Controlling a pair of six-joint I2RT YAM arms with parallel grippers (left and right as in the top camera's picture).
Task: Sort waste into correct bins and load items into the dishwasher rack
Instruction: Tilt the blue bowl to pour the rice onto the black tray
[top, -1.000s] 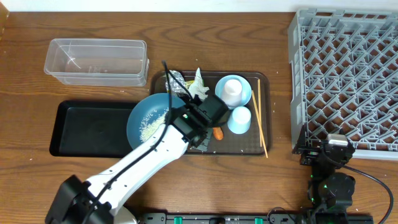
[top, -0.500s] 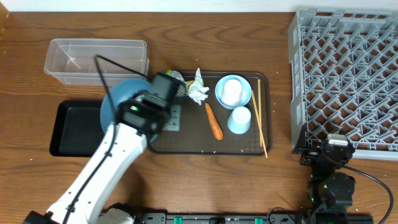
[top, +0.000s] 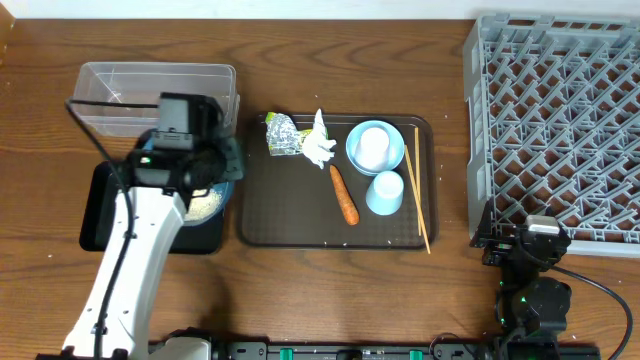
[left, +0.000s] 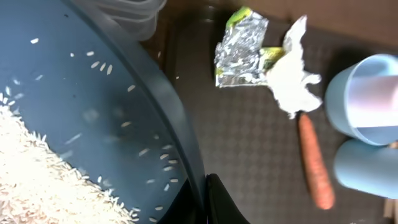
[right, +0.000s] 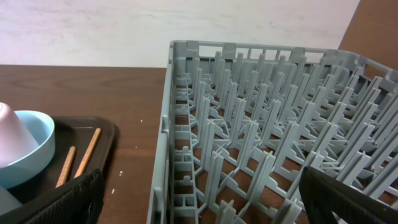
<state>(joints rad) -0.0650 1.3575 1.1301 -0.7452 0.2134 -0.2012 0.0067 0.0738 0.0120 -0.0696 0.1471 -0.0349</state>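
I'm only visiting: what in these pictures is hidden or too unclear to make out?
Overhead: the left arm covers most of the plate and where it is gripped.
Left wrist: the plate blocks the black tray beneath; the cup is cut by the right edge.
Right wrist: the bowl is cut by the left edge; what sits inside it is unclear.

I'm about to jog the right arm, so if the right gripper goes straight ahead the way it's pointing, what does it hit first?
Most likely the dishwasher rack: its left side wall and tines fill the wrist view between the fingers of the open right gripper. Depth is unclear, but nothing else stands in between.
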